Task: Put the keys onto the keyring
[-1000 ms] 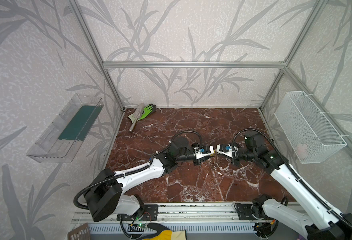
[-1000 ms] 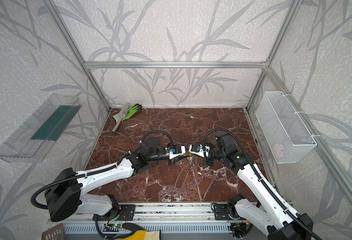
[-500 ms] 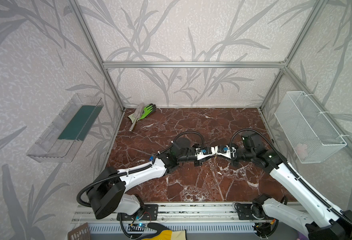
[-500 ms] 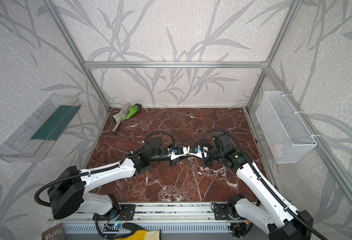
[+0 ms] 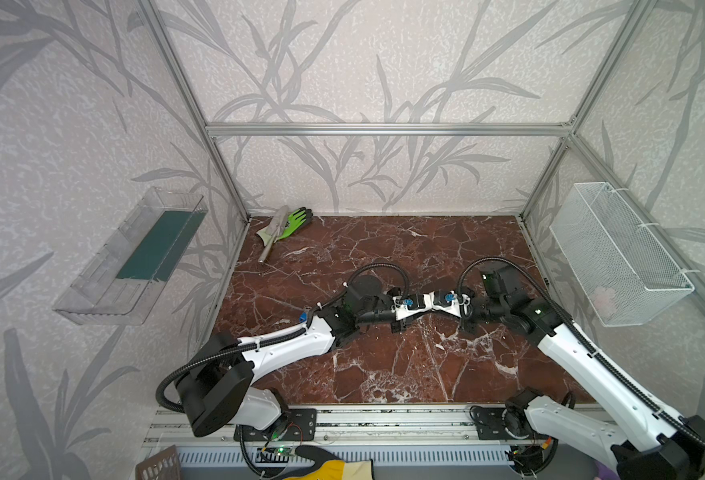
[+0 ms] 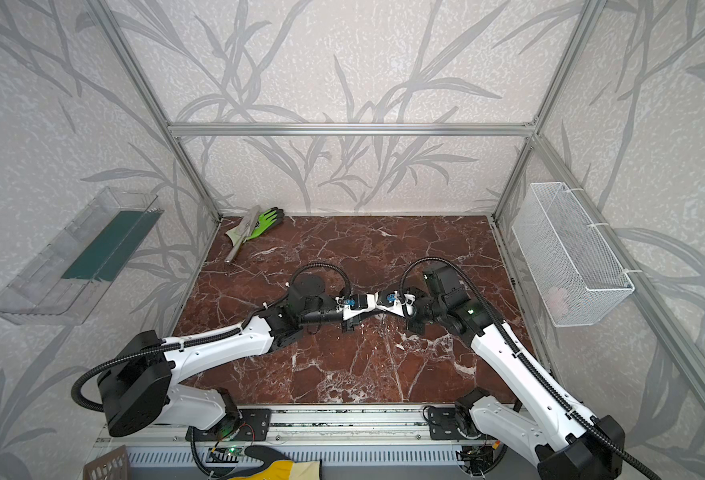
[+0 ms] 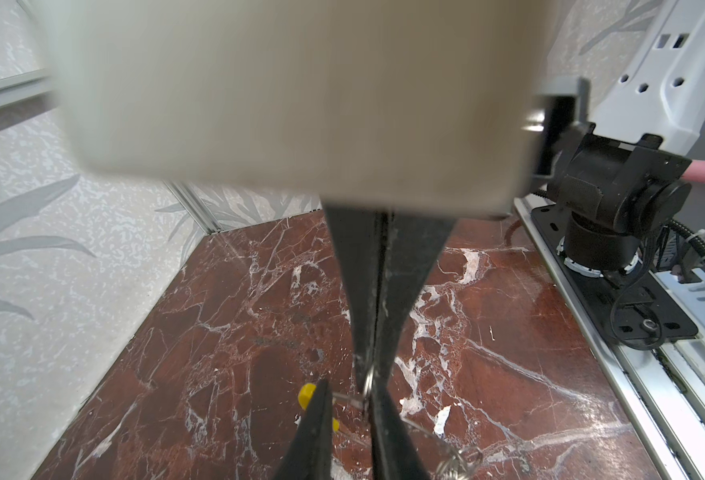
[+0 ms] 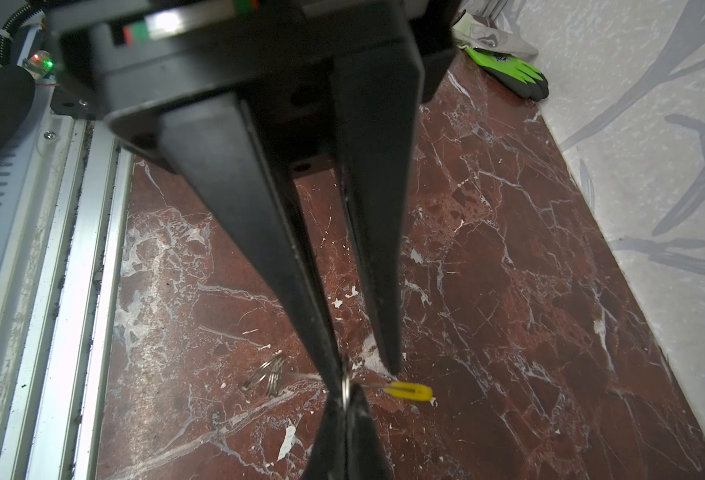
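Over the middle of the red-brown marble desk (image 5: 384,365), right claw (image 8: 344,399) pinches the thin grey wire keyring with a yellow section (image 8: 409,390); left claw (image 8: 363,372), narrowly parted, straddles that wire.

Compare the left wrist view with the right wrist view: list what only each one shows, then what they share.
Only the left wrist view: the right arm's black base joint. Only the right wrist view: the green glove by the wall. Both: the right gripper shut on the keyring, the keyring's yellow section, the left gripper with jaws apart, and the marble tabletop.
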Robot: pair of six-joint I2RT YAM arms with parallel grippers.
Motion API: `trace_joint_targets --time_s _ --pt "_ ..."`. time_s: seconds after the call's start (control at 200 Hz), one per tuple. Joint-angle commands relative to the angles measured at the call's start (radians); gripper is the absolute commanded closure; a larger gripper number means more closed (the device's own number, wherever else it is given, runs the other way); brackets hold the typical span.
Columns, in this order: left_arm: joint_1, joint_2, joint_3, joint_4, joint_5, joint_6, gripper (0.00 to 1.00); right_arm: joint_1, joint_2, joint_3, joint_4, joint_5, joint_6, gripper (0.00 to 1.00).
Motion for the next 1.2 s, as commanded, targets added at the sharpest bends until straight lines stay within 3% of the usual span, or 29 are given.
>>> trace_joint_targets --time_s 0.0,0.68,0.82,0.96,1.195 --pt "-0.007 0.019 0.026 0.011 0.015 0.002 0.81 0.009 -0.014 0.031 0.037 -0.028 0.018 1.00" --pt "-0.006 0.048 0.036 -0.032 0.013 0.029 0.88 0.009 -0.056 0.009 0.080 -0.049 0.024 1.00" --pt "-0.006 0.042 0.023 -0.015 0.003 0.031 0.79 0.007 -0.059 0.006 0.081 -0.048 0.024 1.00" --pt "-0.003 0.032 0.020 -0.023 -0.011 0.046 0.79 0.007 -0.057 0.003 0.077 -0.049 0.021 1.00" --pt "-0.003 0.046 0.030 -0.008 0.022 0.034 0.88 0.007 -0.052 0.008 0.081 -0.061 0.019 1.00"
